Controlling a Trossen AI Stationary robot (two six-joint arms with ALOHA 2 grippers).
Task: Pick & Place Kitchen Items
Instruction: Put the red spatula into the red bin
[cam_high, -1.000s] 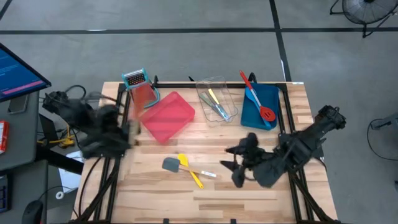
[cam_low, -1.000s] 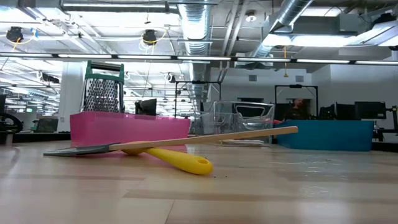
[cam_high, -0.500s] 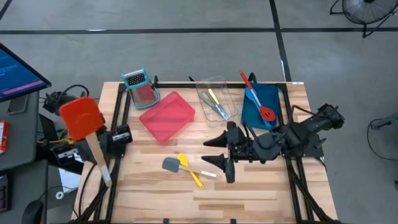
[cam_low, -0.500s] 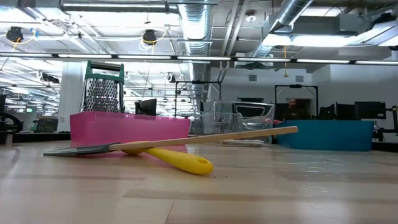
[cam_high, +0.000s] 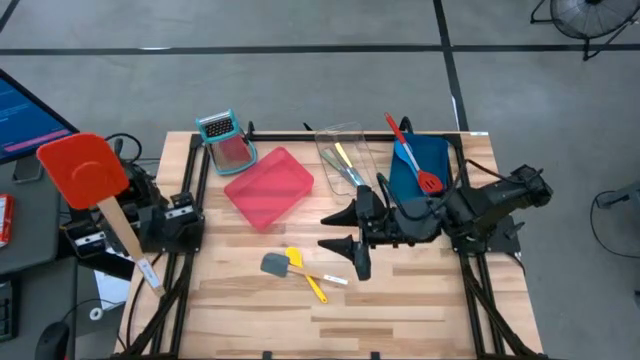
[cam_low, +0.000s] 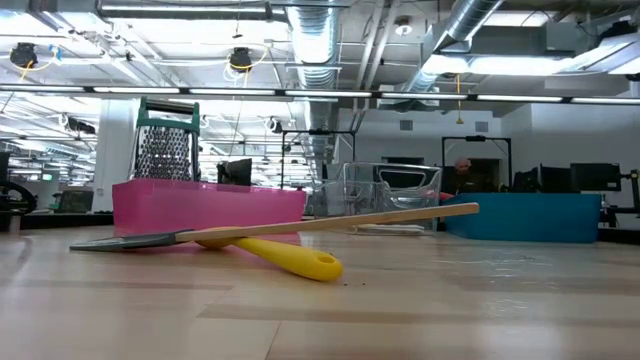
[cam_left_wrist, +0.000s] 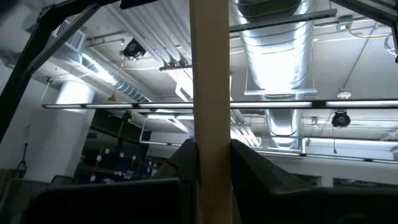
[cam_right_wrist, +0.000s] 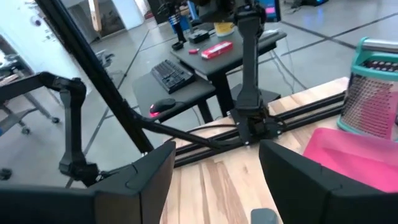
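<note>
My left gripper (cam_high: 132, 238) stands beyond the table's left edge, pointing up, shut on a red spatula (cam_high: 82, 170) with a wooden handle. My right gripper (cam_high: 345, 232) is open and empty above the table's middle, pointing toward the left edge, just right of the pink tray (cam_high: 268, 187). In front of it a grey spatula (cam_high: 275, 265) lies with its blade on the table and its wooden handle (cam_low: 400, 215) propped across a yellow spoon (cam_low: 290, 260). Knives lie in the clear tray (cam_high: 350, 160). A red spoon (cam_high: 412, 158) lies in the blue tray (cam_high: 420, 175). My left gripper pinches the red spatula's wooden handle (cam_left_wrist: 210, 124) between its two fingers (cam_left_wrist: 186, 171), which lie across it. The fingers come from below, pointing up. The spatula is lifted clear, its red blade (cam_high: 82, 170) toward the far left and its handle end (cam_high: 150, 280) toward the near side.
A teal-topped box grater (cam_high: 222, 135) stands at the far left beside the pink tray. The table's black frame rails run along its left and right edges (cam_high: 190, 180). Bare wood lies near the front edge (cam_high: 400, 310). A desk with a keyboard stands beyond the left edge (cam_right_wrist: 186, 68).
My left arm has swung toward the table's left, and the red spatula's blade has gone left and toward the far side, past the edge. My right gripper has gone toward the table's left and far edges, to the middle, still open.
</note>
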